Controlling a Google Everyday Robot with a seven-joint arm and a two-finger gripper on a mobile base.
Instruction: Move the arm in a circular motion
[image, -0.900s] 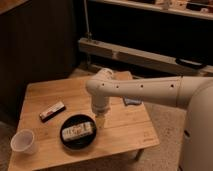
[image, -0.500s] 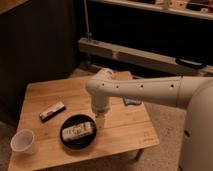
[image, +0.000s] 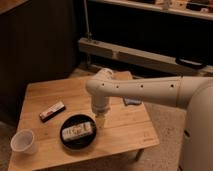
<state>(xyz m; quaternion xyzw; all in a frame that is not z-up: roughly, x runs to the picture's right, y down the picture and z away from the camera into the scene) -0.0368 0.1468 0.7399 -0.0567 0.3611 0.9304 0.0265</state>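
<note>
The arm (image: 142, 90) reaches from the right over the table (image: 127, 131), its gripper (image: 100, 119) pointing down; whether it is open or closed cannot be told. A black bowl (image: 63, 142) sits just left of the gripper, so the circle should stay level, clear above its rim.

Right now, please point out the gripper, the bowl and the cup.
gripper (image: 100, 120): camera view, pale tip beside the bowl's right edge.
bowl (image: 74, 145): camera view, front rim.
cup (image: 25, 147): camera view, side wall.
</note>
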